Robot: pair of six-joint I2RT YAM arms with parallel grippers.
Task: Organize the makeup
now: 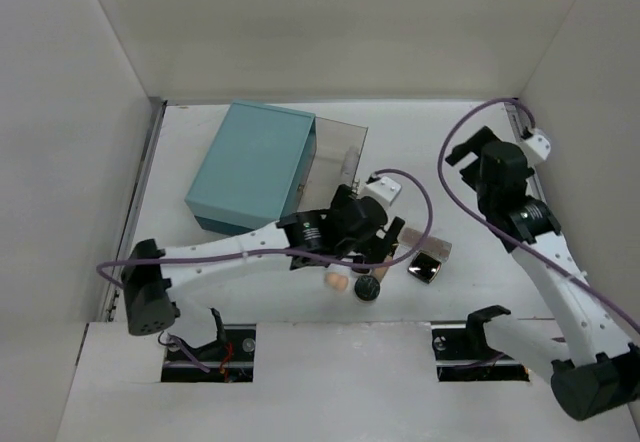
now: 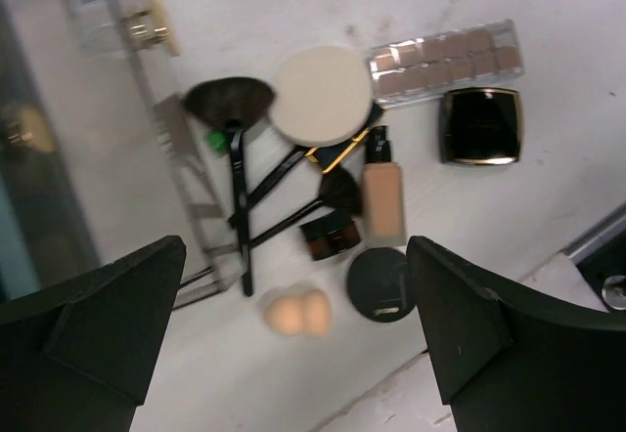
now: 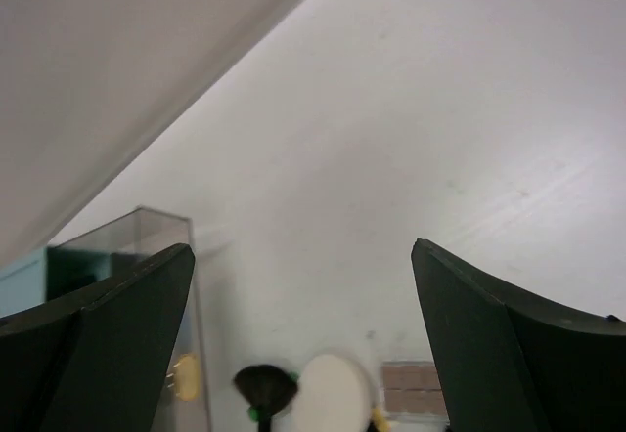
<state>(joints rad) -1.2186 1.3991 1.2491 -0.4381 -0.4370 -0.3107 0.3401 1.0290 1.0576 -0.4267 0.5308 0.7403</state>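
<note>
The table [image 1: 450, 127] was white, with plain white walls all around it. At the back stood a big teal box [image 1: 255, 167] with a clear case [image 1: 340, 152] beside it.

The makeup lay in a small heap near the middle of the table, outside the case. The black brushes [image 2: 238, 207] were crossed over each other. The round white puff [image 2: 321, 95] lay on top of them. The beige bottle [image 2: 383, 200] lay just beside them.

The left pincer [image 2: 295, 256] hung over the heap, spread wide and holding nothing. The right pincer [image 3: 301, 256] was far off by the back wall, also spread wide and empty.

The left pincer was probably about to pick one thing. The peach sponge [image 2: 298, 312] looked like a good pick, since it lay alone at the edge. It would be best to go straight down with one finger on each side. A soft squeeze should do, as the sponge looked squashy. The tangled brushes could drag other things along.
</note>
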